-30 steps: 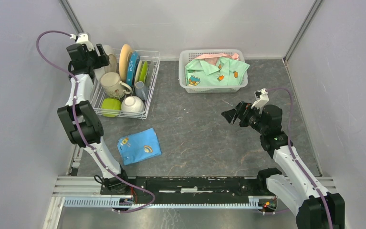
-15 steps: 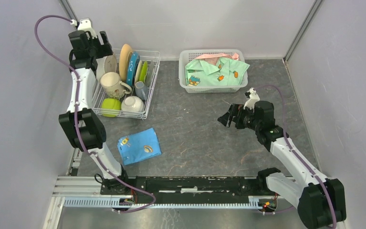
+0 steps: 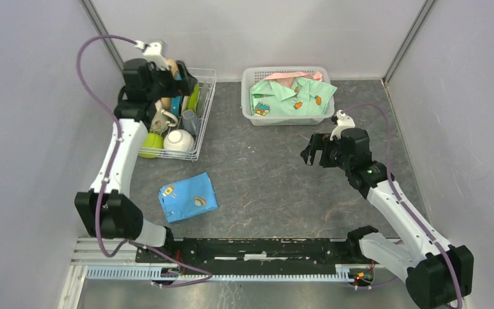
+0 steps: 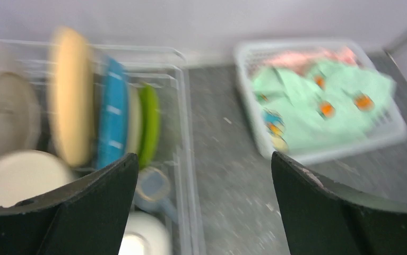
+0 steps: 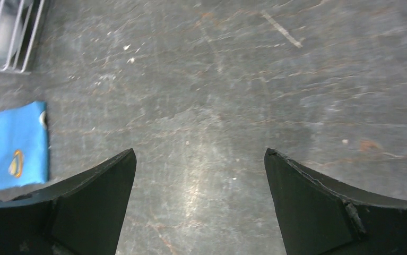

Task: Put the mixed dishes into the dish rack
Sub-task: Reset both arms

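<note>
The white wire dish rack (image 3: 207, 96) stands at the far left and holds the dishes. Upright in it are an orange-cream plate (image 4: 71, 95), a blue plate (image 4: 113, 122) and a lime-green plate (image 3: 194, 96). In front of them are a beige mug (image 3: 160, 119), a small grey-blue cup (image 3: 189, 120), a white bowl (image 3: 178, 140) and a lime-green bowl (image 3: 149, 145). My left gripper (image 3: 181, 82) hovers open and empty over the rack's back part; its view is blurred (image 4: 204, 156). My right gripper (image 3: 311, 151) is open and empty above the bare table (image 5: 200, 151), right of centre.
A white latticed basket (image 3: 287, 116) with green clothing stands at the back centre and shows in the left wrist view (image 4: 323, 101). A folded blue cloth (image 3: 187, 197) lies near the front left; its edge shows in the right wrist view (image 5: 13, 146). Grey walls enclose the table.
My left arm has swung from the rack's back-left corner to the right, over the plates. My right gripper has shifted slightly and turned downward.
</note>
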